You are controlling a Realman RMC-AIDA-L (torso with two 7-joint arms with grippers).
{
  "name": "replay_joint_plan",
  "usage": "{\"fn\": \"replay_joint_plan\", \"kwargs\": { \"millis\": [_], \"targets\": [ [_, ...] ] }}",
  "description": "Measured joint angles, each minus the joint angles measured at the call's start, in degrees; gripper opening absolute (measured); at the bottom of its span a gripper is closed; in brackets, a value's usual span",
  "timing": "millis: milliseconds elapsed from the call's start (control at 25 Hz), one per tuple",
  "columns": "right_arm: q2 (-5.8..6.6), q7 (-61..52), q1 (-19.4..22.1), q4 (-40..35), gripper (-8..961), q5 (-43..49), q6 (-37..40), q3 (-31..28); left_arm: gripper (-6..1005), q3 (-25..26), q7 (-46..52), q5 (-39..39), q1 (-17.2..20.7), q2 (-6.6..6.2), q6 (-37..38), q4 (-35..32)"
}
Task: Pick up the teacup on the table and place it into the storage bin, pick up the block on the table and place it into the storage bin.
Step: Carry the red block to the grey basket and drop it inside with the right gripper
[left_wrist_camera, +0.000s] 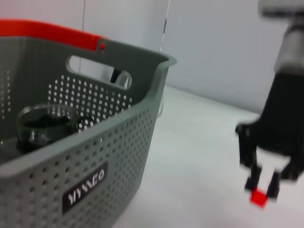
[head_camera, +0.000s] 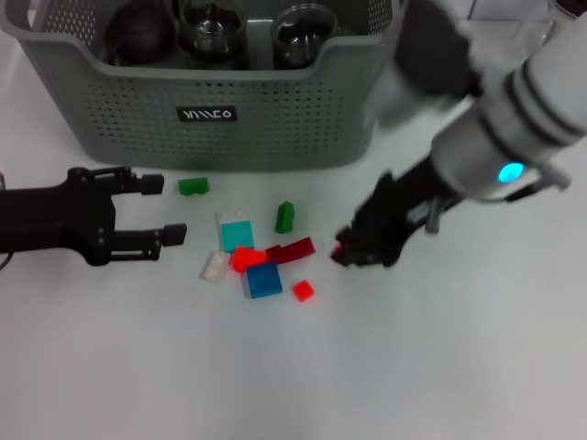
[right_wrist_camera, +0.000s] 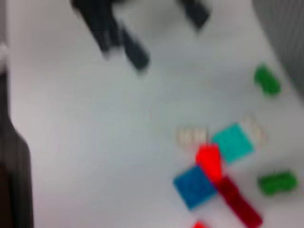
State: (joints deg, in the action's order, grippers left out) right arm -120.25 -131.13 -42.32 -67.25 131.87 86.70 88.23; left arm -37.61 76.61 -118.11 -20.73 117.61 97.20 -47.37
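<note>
Blocks (head_camera: 260, 259) before storage bin (head_camera: 275, 128), seemingly glassware (head_camera: 215, 32) inside

The room is brightly and evenly lit from above; the white bench (head_camera: 440, 367) glows almost washed out, and shadows under the scattered blocks (head_camera: 261, 261) are faint and soft. The right arm (head_camera: 514, 119), at two o'clock in the head view, smears with motion blur. In the right wrist view everything is soft and out of focus, the left hand (right_wrist_camera: 142, 28) at twelve o'clock a dark streak. The left wrist view holds the storage bin (left_wrist_camera: 95, 156) fairly crisp, while the right hand (left_wrist_camera: 266, 183) at four o'clock is blurred.
</note>
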Motion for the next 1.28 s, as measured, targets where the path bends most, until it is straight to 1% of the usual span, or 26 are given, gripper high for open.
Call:
{"fn": "replay_joint_plan", "kwargs": {
  "millis": [120,200,280,360,400,520,560,600,680,760,880,920,960,1000,1040,1160,1280],
  "targets": [
    [0.08,0.93,-0.56,-2.32,239,-3.57,3.96,-6.52,796,1.34,0.26,-1.94,0.52,0.03,0.01,0.05],
    [0.12,0.98,-1.67,-4.32,243,-5.68,6.52,-10.93,796,2.58,0.23,-2.61,0.77,0.14,0.17,0.07],
    [0.14,0.87,-3.56,-5.85,246,-7.86,8.51,-15.76,796,3.10,-0.01,-2.72,1.10,0.28,0.30,0.09],
    [0.34,0.63,-6.41,-6.21,249,-10.46,10.33,-21.76,795,3.13,-0.14,-2.72,1.20,0.37,0.33,0.09],
    [0.62,0.54,-8.32,-5.74,251,-11.25,11.06,-25.04,795,3.13,-0.15,-2.77,1.17,0.42,0.34,0.09],
    [1.88,0.35,-13.53,-3.38,256,-11.07,9.97,-31.32,795,3.15,-0.18,-2.89,0.73,0.66,0.36,0.09],
    [2.88,0.28,-16.66,-1.12,258,-8.59,6.93,-33.40,795,3.12,-0.22,-2.88,0.56,0.74,0.35,0.09],
    [2.88,0.28,-16.66,-1.12,260,-8.59,6.93,-33.40,796,3.03,-0.27,-2.85,0.39,0.80,0.36,0.09],
    [3.48,0.43,-19.41,1.77,263,-4.42,2.29,-34.30,797,2.85,-0.34,-2.84,0.07,0.92,0.36,0.14],
    [3.63,1.21,-21.52,5.02,266,0.07,-2.86,-34.06,797,2.63,-0.37,-2.95,-0.39,1.05,0.30,0.33],
    [3.18,2.56,-23.87,10.36,271,6.28,-11.08,-32.56,797,2.50,-0.71,-2.95,-1.22,1.10,0.21,1.04],
    [2.98,2.90,-24.46,12.26,273,7.68,-14.23,-31.53,798,2.47,-0.85,-2.95,-1.49,1.11,0.16,1.28],
    [2.67,3.17,-25.40,15.79,275,9.55,-20.23,-29.14,798,2.46,-0.97,-2.95,-1.77,1.11,0.03,1.43],
    [2.53,3.13,-25.81,17.51,276,10.15,-22.62,-28.10,798,2.43,-0.98,-2.95,-1.96,1.12,-0.01,1.47],
    [2.53,3.13,-25.81,17.51,278,10.15,-22.62,-28.10,798,2.41,-0.99,-2.95,-2.17,1.12,-0.04,1.48],
    [2.25,3.17,-26.44,21.17,283,11.53,-28.30,-26.86,797,2.40,-1.00,-2.95,-2.57,1.05,-0.04,1.50],
    [2.15,3.59,-26.37,22.82,288,12.34,-31.16,-26.62,796,2.37,-1.02,-2.95,-2.77,0.85,-0.07,1.50]
  ]
}}
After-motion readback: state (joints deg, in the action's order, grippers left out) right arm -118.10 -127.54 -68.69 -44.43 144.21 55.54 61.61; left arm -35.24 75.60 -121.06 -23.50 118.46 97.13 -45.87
